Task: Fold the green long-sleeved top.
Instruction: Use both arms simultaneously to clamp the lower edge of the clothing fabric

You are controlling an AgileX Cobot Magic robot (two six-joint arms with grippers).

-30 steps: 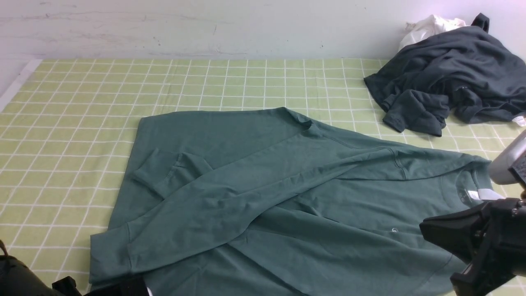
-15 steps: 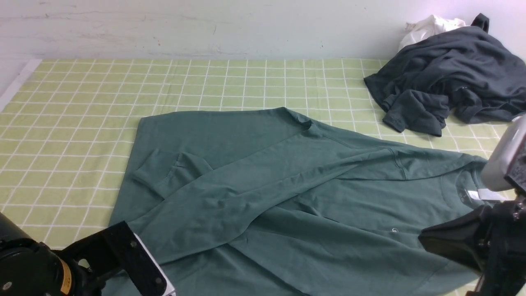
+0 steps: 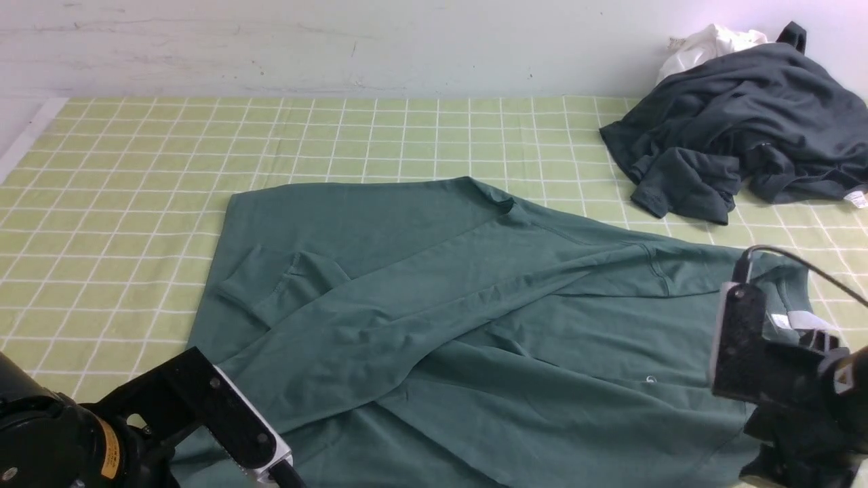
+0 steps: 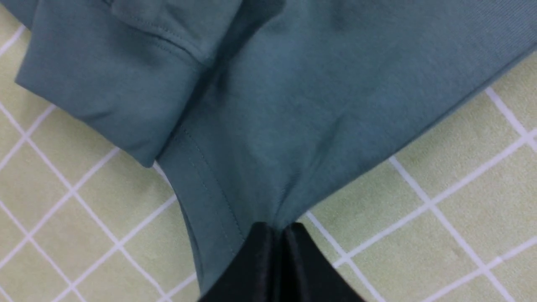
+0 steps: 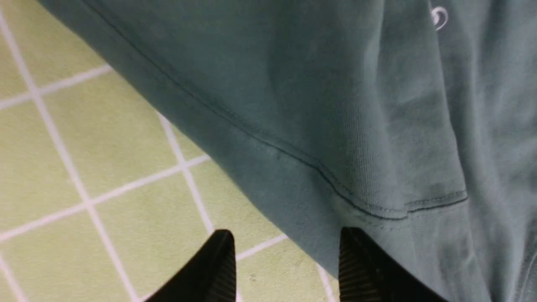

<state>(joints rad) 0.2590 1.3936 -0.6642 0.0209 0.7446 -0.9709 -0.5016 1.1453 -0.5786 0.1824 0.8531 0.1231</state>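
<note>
One green long-sleeved top (image 3: 475, 325) lies spread across the near, middle-to-right part of the desk (image 3: 135, 169), neck toward the right and hem toward the left. It is a soft, matte jersey in dull teal-green, mostly flat with shallow creases. Its two sleeves are both laid over the body. One runs as a long diagonal band from the right shoulder down to the near left. The other is doubled back at the left side, its ribbed cuff (image 3: 271, 288) lying on the body. There is one white label (image 3: 790, 320) inside the crew neck and one small white logo (image 3: 651, 379) on the chest.

Two tools are at the top. The left tool (image 4: 279, 230) is pressed together on a pinch of the fabric at what looks like the stitched hem at the near left, with folds gathering into its black tips. The right tool (image 5: 287, 239) is spread. One ridged black fingertip (image 5: 218, 260) stands over the bare desk covering, the other at the top's seamed edge near the chest.

The desk wears one yellow-green cloth ruled into squares by thin white lines. At its far right corner, well apart from the top, sits one crumpled dark charcoal garment (image 3: 739, 129). One white cloth (image 3: 705, 44) is bunched behind it against the pale, scuffed wall (image 3: 339, 41).
</note>
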